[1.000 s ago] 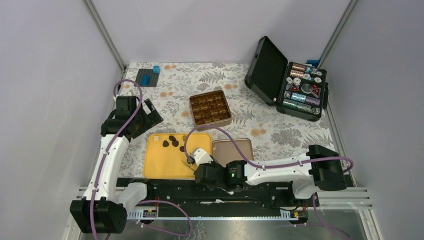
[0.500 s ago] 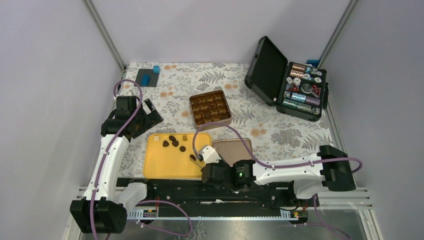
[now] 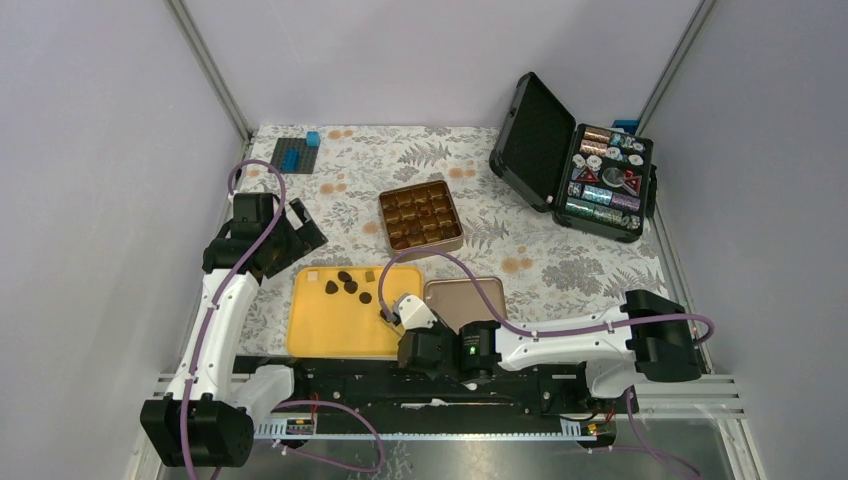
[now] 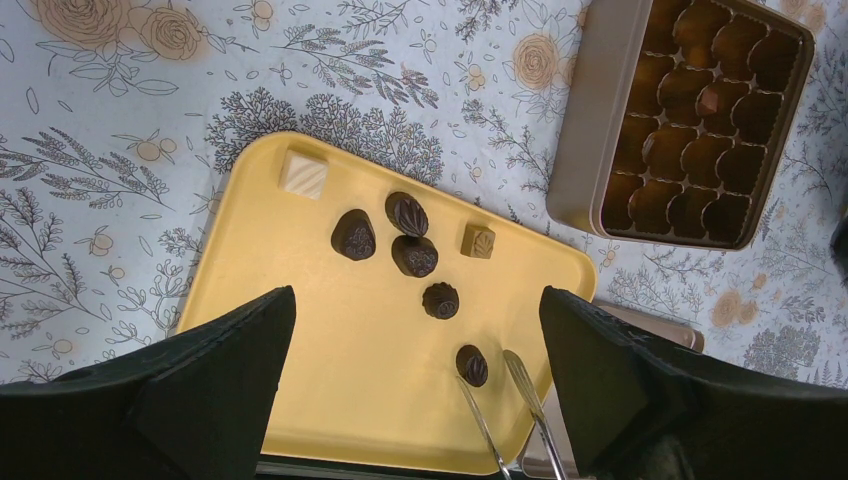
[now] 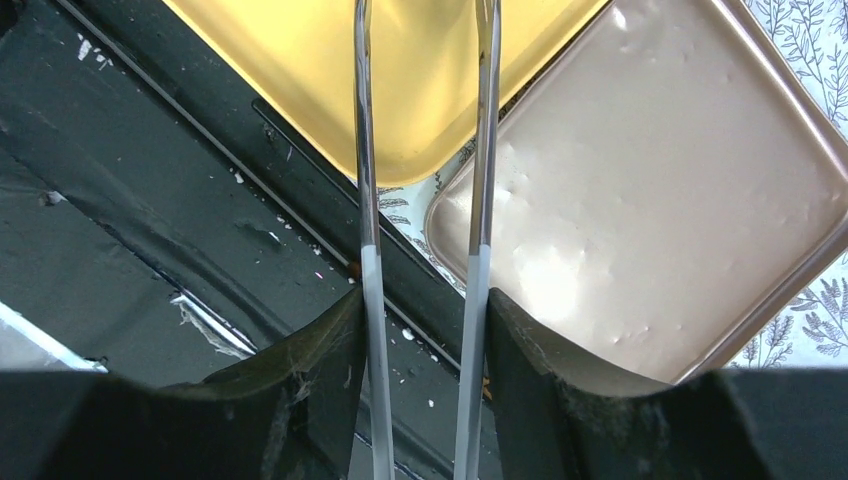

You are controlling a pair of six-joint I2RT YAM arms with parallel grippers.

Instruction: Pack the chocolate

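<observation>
The chocolate (image 4: 413, 256) is seen best in the left wrist view, loose on the yellow tray (image 4: 330, 390). One dark piece (image 4: 472, 365) is touched by the tongs (image 4: 528, 395), and its long side is pointed almost along them. The right wrist view shows just the tongs over the tray corner and a tan lid (image 5: 640, 200). The right arm is stretched low along the near edge, and the tongs are squeezed by the right gripper (image 5: 425, 310). The left gripper (image 4: 415, 297) is held wide apart above the tray.

Nothing readable; items in the case (image 3: 533, 135) at the tabletop's far right corner may bear print, too small.
</observation>
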